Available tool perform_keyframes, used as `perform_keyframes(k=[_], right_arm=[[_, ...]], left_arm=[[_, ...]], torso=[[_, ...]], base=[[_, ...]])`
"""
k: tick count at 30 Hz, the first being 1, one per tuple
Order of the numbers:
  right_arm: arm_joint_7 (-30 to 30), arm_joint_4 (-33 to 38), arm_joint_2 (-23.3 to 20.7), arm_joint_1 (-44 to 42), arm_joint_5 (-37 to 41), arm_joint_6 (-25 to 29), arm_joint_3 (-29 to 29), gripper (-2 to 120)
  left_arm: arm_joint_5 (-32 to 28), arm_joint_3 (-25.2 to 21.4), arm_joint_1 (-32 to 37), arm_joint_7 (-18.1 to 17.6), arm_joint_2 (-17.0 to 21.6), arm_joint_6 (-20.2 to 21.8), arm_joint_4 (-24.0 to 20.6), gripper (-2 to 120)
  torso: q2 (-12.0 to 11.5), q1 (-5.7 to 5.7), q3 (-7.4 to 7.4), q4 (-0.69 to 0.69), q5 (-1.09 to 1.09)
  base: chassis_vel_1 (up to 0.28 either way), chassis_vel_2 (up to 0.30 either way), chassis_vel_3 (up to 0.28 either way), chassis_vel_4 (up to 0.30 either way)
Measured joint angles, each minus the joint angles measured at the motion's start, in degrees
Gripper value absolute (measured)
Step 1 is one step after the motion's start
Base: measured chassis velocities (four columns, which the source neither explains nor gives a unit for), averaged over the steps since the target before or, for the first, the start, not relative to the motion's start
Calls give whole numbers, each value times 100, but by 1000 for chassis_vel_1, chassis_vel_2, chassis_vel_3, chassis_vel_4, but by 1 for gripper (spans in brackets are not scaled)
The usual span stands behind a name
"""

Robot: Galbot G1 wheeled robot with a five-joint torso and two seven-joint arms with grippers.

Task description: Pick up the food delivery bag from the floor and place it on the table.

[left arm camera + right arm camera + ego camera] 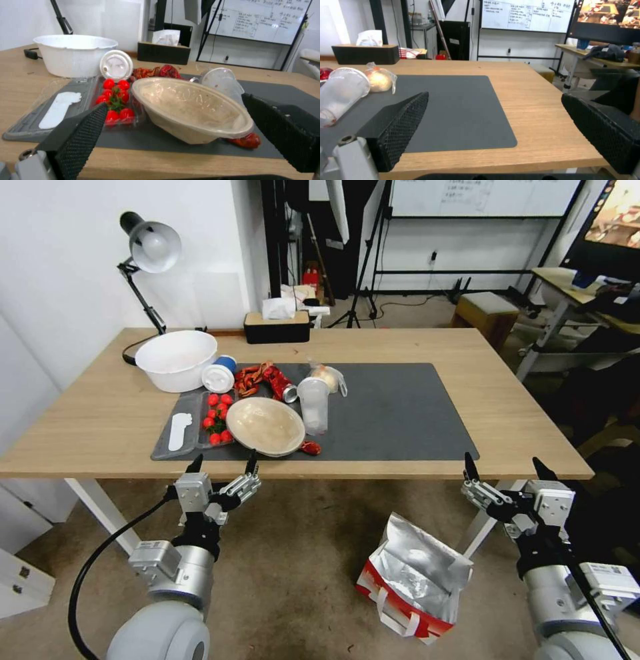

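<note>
two hands, left hand and right hand, hover open at the wooden table edge; foil-lined boxy bag sits on mottled floor.

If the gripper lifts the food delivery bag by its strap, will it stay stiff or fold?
The food delivery bag would probably sag: its foil mouth already looks crumpled and open. It appears light, since no contents show. It leans on the floor, so it may tip.

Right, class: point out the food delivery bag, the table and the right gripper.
food delivery bag [417, 573]: head view, foil lining inside its open top.
table [513, 413]: head view, bare wood beside the mat.
right gripper [508, 468]: head view, midway between its open fingertips.
</note>
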Motion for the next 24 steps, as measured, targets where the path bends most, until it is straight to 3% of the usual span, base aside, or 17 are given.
perform_keyframes(k=[10, 16, 24], right_arm=[[10, -102, -27, 28, -3, 42, -42, 100], [16, -182, -40, 46, 6, 137, -57, 100], [24, -218, -39, 65, 24, 183, -77, 100]], left_arm=[[-60, -49, 9, 33, 1, -186, 202, 100], [54, -103, 16, 157, 29, -695, 556, 100], [135, -175, 26, 231, 55, -860, 652, 100]], torso=[[0, 0, 0, 0, 0], [0, 0, 0, 0, -1], [0, 0, 0, 0, 0]], base=[[0, 0, 0, 0], [0, 0, 0, 0], [0, 0, 0, 0]])
